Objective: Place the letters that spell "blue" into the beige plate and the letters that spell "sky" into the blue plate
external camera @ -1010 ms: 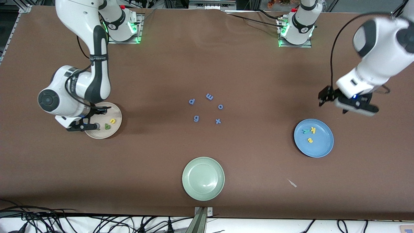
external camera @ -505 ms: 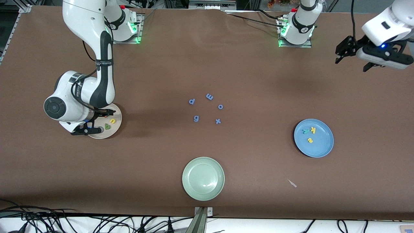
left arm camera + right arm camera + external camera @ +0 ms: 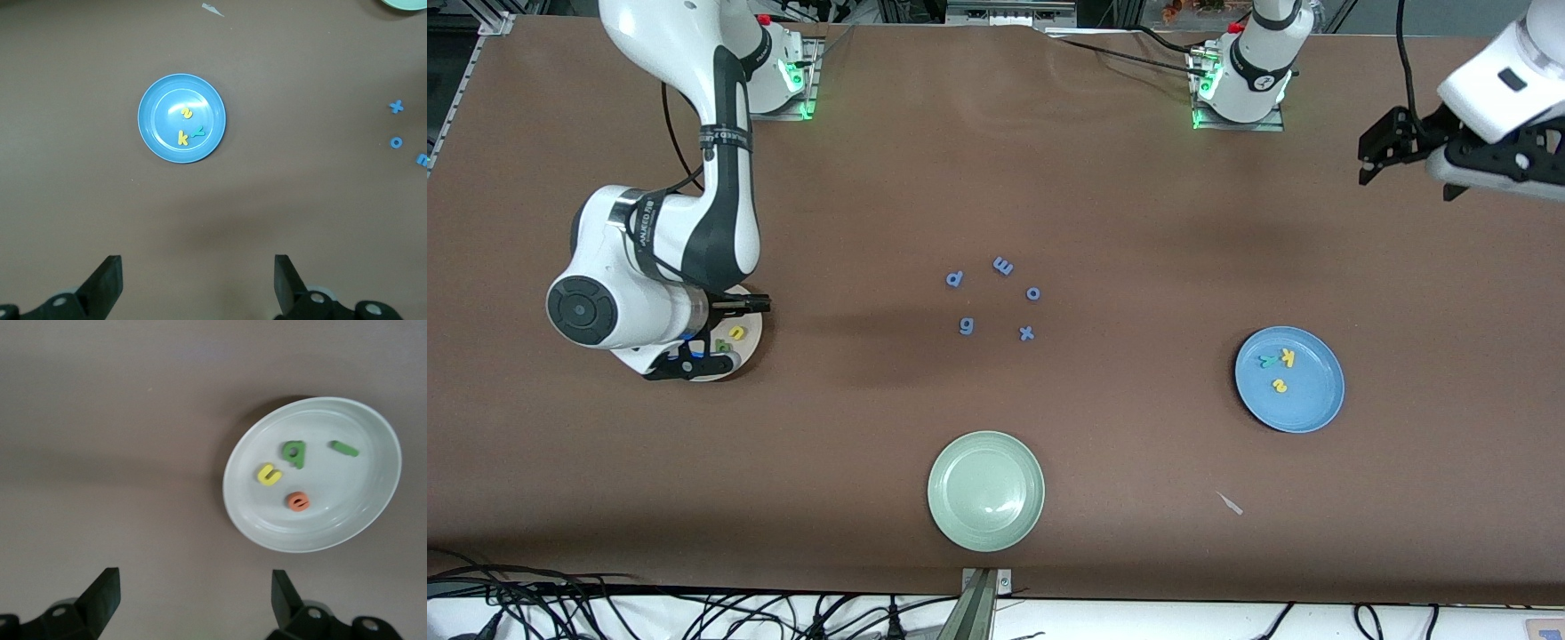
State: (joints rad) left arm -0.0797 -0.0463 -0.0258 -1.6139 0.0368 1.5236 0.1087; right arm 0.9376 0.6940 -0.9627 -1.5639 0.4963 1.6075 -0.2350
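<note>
At the right arm's end of the table the beige plate (image 3: 749,338) sits mostly hidden under the right arm's wrist, and the right gripper (image 3: 725,331) hangs well above the table, off to the side of the plate, with its fingers spread and nothing between them. The right wrist view shows the plate's load plainly: the dark green b (image 3: 293,452), the green l (image 3: 344,448), the yellow u (image 3: 269,475) and the orange e (image 3: 298,501), all lying flat in the bowl of the plate and apart from one another. Bare brown table (image 3: 854,427) runs from there toward the middle, where five blue letters lie in a loose ring: p (image 3: 954,279), g (image 3: 966,326), m (image 3: 1003,265), o (image 3: 1033,293) and x (image 3: 1027,333), each clear of its neighbours. Nearer the front camera than that ring stands the pale green plate (image 3: 985,491), close to the table's edge. A small pale scrap (image 3: 1231,503) lies on the cloth between it and the blue plate (image 3: 1289,380), which holds the teal y (image 3: 1267,360), the yellow k (image 3: 1288,356) and the yellow s (image 3: 1279,385). The left gripper (image 3: 1409,164) is up in the air over bare table at the left arm's end, well apart from the blue plate, its fingers spread wide and empty.
</note>
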